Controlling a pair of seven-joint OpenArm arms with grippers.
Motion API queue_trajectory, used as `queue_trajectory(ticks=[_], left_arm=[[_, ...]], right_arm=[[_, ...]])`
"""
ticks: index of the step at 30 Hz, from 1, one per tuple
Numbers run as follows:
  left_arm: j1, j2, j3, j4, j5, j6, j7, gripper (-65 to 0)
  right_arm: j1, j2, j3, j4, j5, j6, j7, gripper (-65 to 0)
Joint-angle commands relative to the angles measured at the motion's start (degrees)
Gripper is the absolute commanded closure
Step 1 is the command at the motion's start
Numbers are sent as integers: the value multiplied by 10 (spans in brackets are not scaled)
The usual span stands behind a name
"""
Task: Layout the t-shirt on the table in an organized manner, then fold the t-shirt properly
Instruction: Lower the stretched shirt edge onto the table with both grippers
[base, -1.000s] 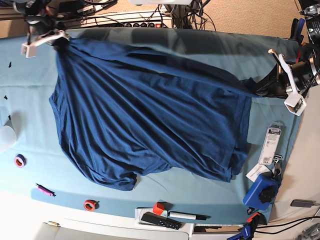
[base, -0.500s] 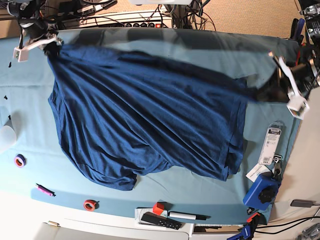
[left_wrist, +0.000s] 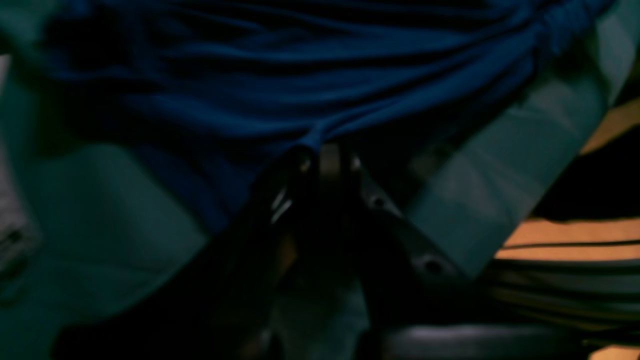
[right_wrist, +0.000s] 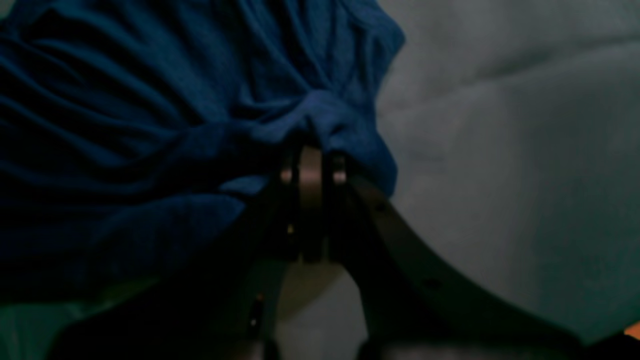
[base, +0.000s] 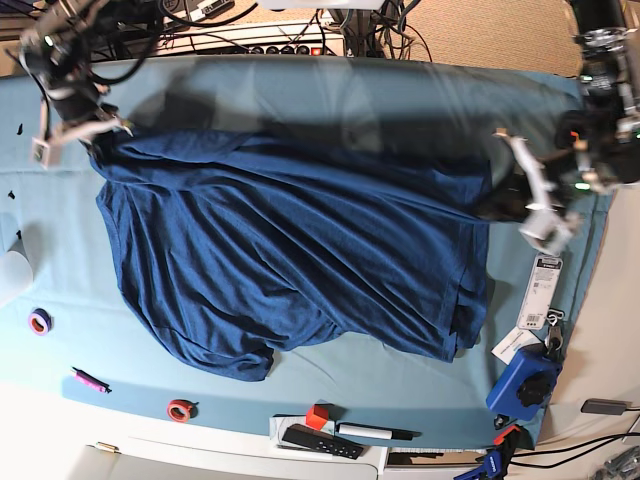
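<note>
Fabric of the t-shirt spreads wrinkled across the middle of the counter, its teal cover showing all around it. The left end effector, at the scene's right, is clenched on a bunched corner of the shirt. The right end effector, at the far left corner, pinches another gathered corner, both corners drawn taut.

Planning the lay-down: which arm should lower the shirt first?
Likely right. The right gripper pinches its t-shirt corner high over the table; the left gripper, also clamped, holds its bunched corner near the edge.
</note>
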Motion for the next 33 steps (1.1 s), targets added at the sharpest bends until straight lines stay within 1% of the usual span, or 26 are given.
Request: queue_trajectory(ticks=[1,4,7,8,10,12,15,18,22,28,30,33], left_arm=[[-12,-9,13,-2,7,0,-17,0],[-31,-9,52,-33,45,0,-17,0],[-48,-10,58,-53,67,0,-17,0],[-54,-10,58,-57,77,5,-17,0],[-63,-10,58,-59,102,29,-17,0],[-70,-10,58,-59,124,44,-22,0],[-72,-10,58,-59,148,56,-33,0],[-72,-9,58,-59,167,72,-32,0],[-72,-10,58,-59,181,72,-32,0],[-71,-9,58,-59,180,72,-32,0],[-71,-9,58,-59,181,72,-32,0],[-71,-9,58,-59,188,72,-32,0]], right_arm=[[3,8,-14,10,-15,-11,28,0],[3,8,-60,10,-81,-37,68,0],[5,8,-93,10,-134,-64,92,0],[5,8,-101,10,-150,-73,96,0],[7,8,-110,9,-174,-90,108,0],[7,8,-112,9,-185,-106,123,0],[7,9,-112,9,-193,-122,135,0],[13,8,-112,9,-195,-125,133,0],[24,8,-112,-5,-194,-125,133,0],[53,8,-112,-85,-194,-124,131,0],[62,9,-112,-111,-194,-122,131,0],[71,9,-112,-130,-194,-109,132,0]])
